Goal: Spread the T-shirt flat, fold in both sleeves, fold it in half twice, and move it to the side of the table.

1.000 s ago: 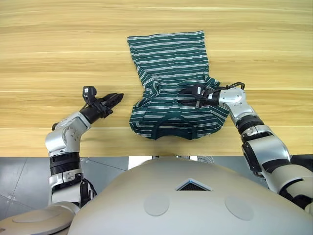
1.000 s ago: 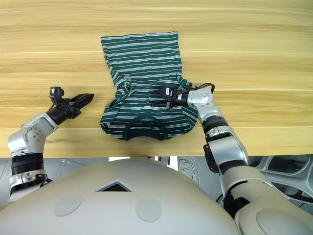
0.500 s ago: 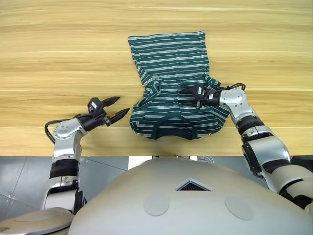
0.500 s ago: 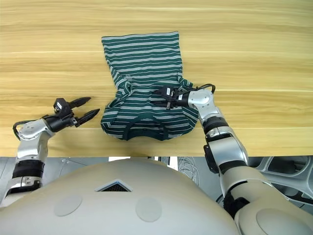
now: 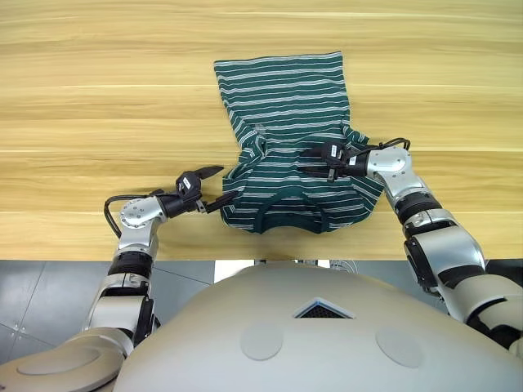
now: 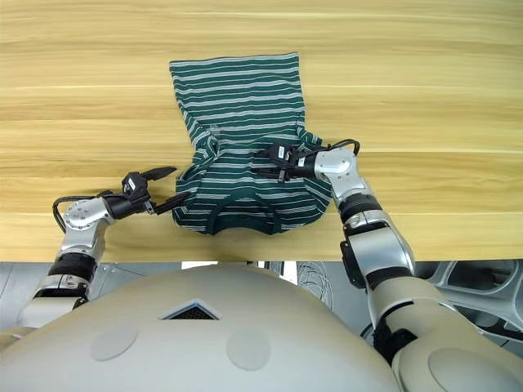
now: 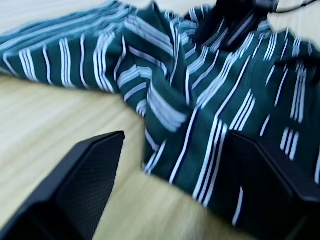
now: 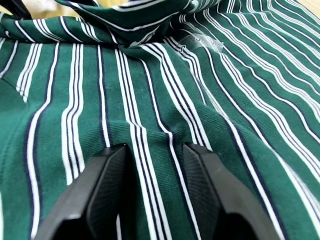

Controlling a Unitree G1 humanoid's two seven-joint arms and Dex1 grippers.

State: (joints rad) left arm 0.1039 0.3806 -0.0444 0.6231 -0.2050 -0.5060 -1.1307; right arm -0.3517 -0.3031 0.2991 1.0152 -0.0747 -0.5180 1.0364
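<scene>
A dark green T-shirt with white stripes lies crumpled on the wooden table, hem at the far end and collar near the front edge. Its near half is bunched, with folds at both sides. My left gripper is open at the shirt's near left edge. In the left wrist view the striped cloth lies between and beyond its dark fingers. My right gripper rests on the bunched right part, part open, with its fingers pressed to the cloth.
The table's front edge runs just below both grippers, with grey floor beyond it. Bare wood stretches to the left, right and far side of the shirt.
My left arm has swung in from the left to the shirt's near left edge, and its gripper has opened. The right gripper and the shirt have stayed in place.
</scene>
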